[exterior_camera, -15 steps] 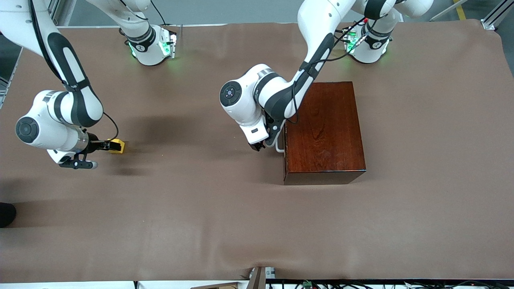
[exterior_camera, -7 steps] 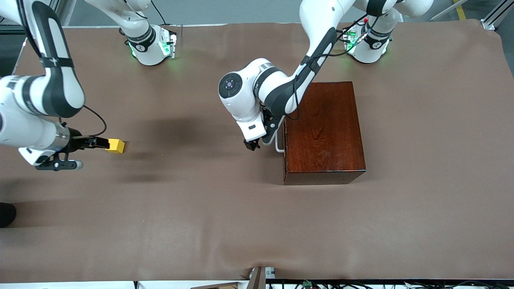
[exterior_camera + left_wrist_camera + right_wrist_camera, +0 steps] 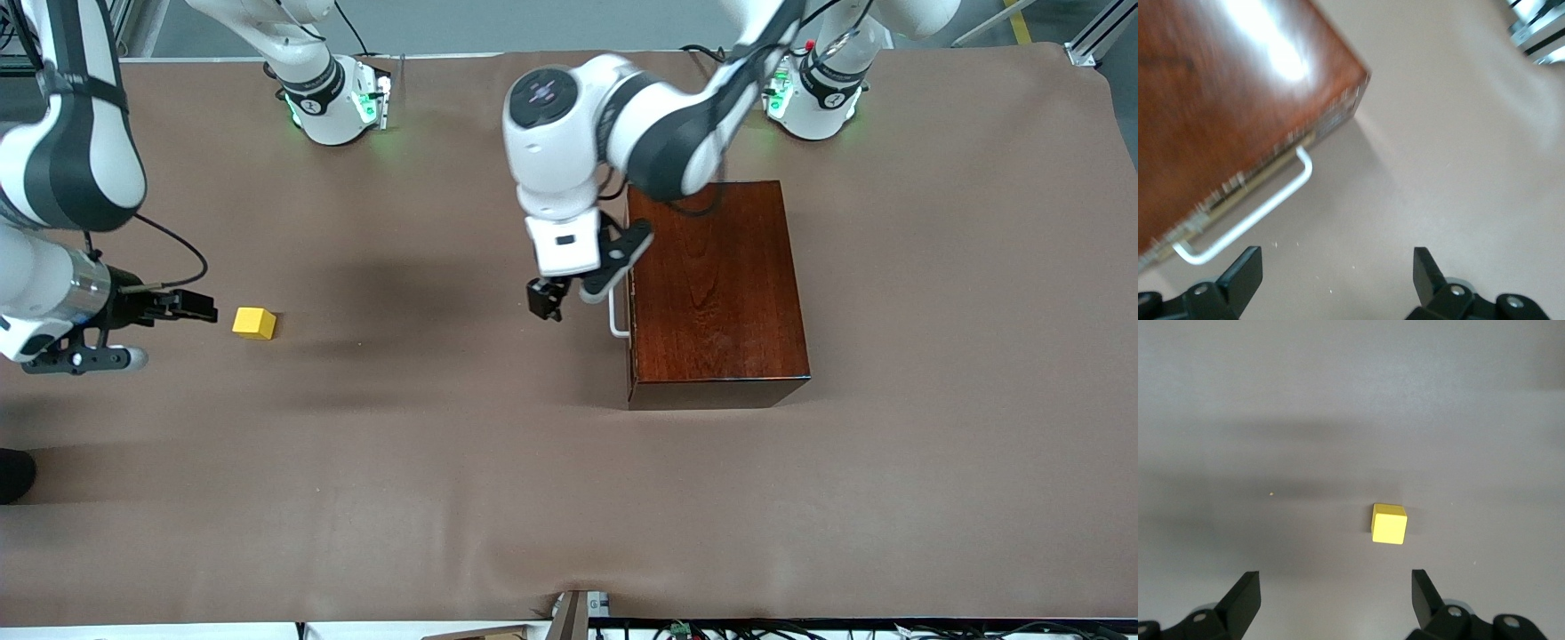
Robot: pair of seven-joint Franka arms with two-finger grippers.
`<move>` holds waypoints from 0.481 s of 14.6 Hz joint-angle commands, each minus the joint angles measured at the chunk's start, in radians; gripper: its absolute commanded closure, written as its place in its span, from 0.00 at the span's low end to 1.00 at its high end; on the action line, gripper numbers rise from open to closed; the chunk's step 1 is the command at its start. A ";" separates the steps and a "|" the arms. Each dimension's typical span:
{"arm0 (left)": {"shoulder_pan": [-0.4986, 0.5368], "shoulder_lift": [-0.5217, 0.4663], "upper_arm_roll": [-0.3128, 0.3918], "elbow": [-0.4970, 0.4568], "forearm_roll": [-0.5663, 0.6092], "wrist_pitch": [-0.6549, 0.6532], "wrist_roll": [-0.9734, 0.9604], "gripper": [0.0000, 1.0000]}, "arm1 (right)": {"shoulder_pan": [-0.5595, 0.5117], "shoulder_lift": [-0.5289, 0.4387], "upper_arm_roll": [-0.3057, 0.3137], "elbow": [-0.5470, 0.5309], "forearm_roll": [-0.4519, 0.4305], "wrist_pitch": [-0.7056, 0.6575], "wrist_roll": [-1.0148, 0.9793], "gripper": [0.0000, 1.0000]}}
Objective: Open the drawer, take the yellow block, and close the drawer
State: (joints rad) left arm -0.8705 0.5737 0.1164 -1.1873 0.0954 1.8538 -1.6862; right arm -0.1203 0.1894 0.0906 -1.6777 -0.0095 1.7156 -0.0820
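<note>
Front view: drawer shut flush in the wooden box, white handle facing the right arm's end of the counter. Yellow block resting free on the counter, well apart from the box. Left hand raised beside the handle, touching nothing; right hand raised well clear of the block.

Left wrist view: fingers spread wide, empty; handle untouched.

Right wrist view: fingers spread wide, block clear of them. Task judged essentially complete. No obstruction noted.
</note>
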 commanded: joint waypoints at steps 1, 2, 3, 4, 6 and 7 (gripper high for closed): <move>0.054 -0.086 -0.012 -0.051 0.012 -0.016 0.130 0.00 | 0.014 -0.044 0.009 0.068 -0.006 -0.106 0.011 0.00; 0.062 -0.107 -0.012 -0.061 0.010 -0.028 0.169 0.00 | 0.017 -0.044 0.009 0.103 -0.006 -0.144 0.011 0.00; 0.085 -0.133 -0.012 -0.073 0.012 -0.042 0.204 0.00 | 0.019 -0.044 0.009 0.130 -0.001 -0.180 0.013 0.00; 0.106 -0.165 -0.015 -0.093 0.010 -0.047 0.254 0.00 | 0.018 -0.045 0.009 0.151 0.026 -0.217 0.014 0.00; 0.151 -0.240 -0.015 -0.153 0.010 -0.048 0.374 0.00 | 0.017 -0.062 0.008 0.197 0.077 -0.283 0.014 0.00; 0.172 -0.277 -0.015 -0.188 0.009 -0.048 0.426 0.00 | 0.019 -0.073 0.009 0.207 0.077 -0.300 0.014 0.00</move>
State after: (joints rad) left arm -0.7389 0.4089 0.1148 -1.2573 0.0954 1.8040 -1.3540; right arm -0.1031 0.1330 0.0984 -1.5084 0.0434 1.4621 -0.0801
